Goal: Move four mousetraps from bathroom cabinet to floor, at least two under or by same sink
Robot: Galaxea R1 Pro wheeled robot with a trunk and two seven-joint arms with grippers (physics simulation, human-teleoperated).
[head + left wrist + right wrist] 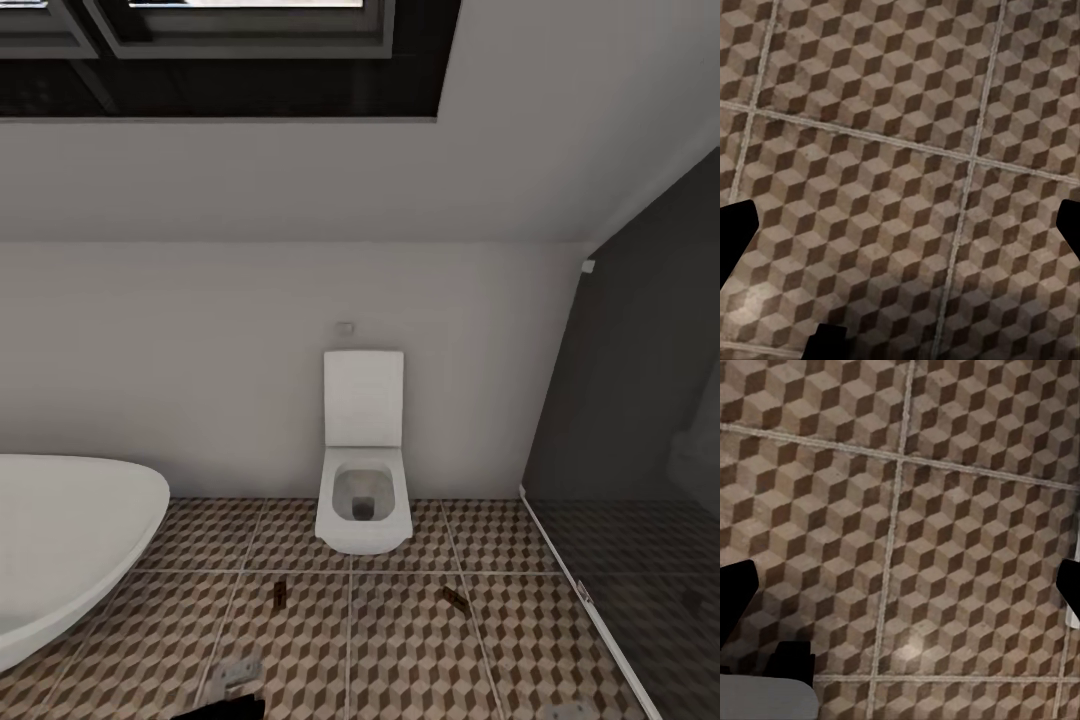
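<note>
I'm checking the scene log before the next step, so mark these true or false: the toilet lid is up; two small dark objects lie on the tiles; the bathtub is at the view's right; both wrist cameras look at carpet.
1. The toilet lid is up: true.
2. Two small dark objects lie on the bathroom floor: true; too small to identify.
3. The bathtub is at the view's right: false, it is at the left.
4. Both wrist cameras look at carpet: false, they show cube-pattern tiles.
</note>
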